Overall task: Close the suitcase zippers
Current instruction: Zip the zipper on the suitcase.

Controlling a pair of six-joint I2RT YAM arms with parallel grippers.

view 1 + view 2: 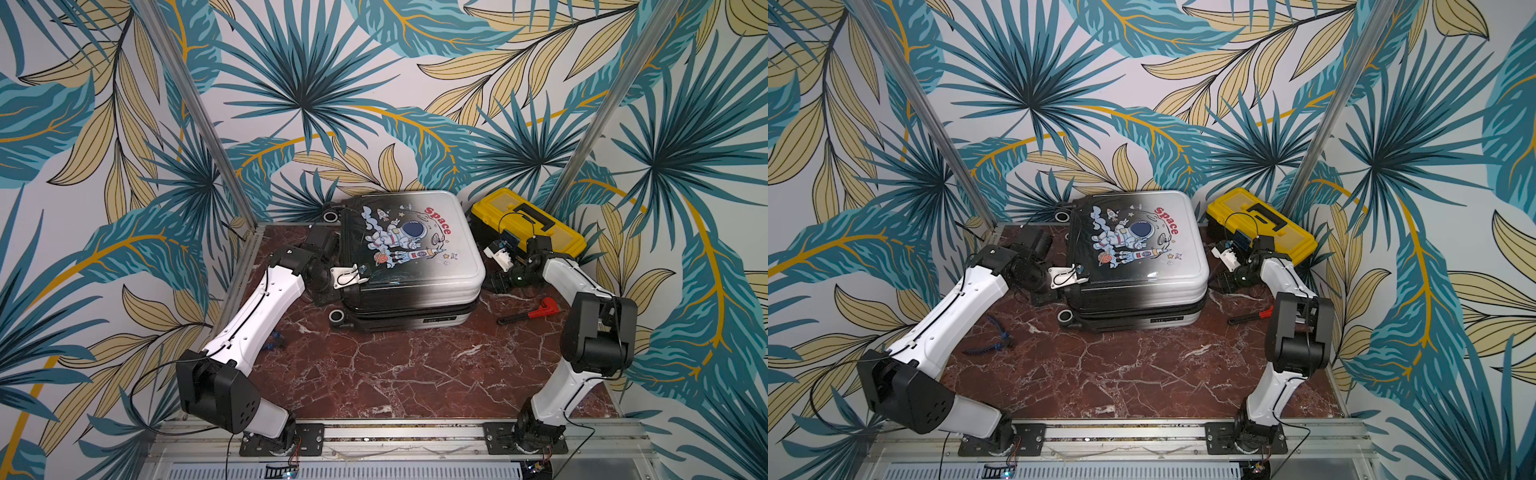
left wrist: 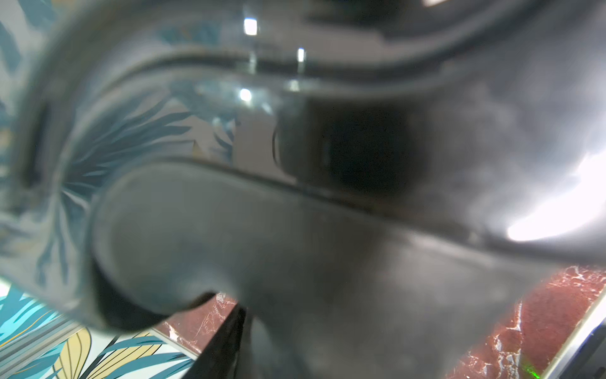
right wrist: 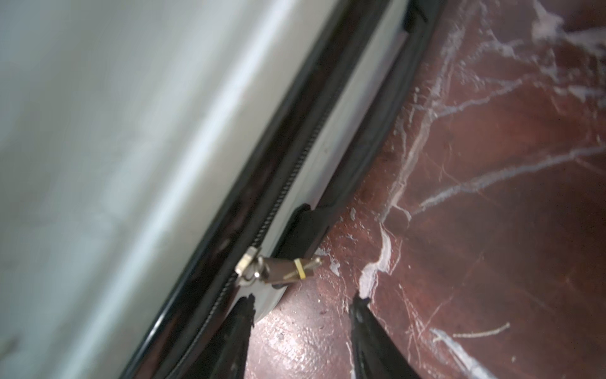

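My right gripper stands with its jaws apart and grips nothing. One fingertip sits at the edge of the suitcase, the other over the marble table. Just ahead of the tips the metal zipper pull hangs free on the black zipper along the seam. The suitcase lies flat between my two arms, astronaut side up. My left gripper is close at its wheel end. That wrist view is a dark blur, so I cannot tell how those jaws stand.
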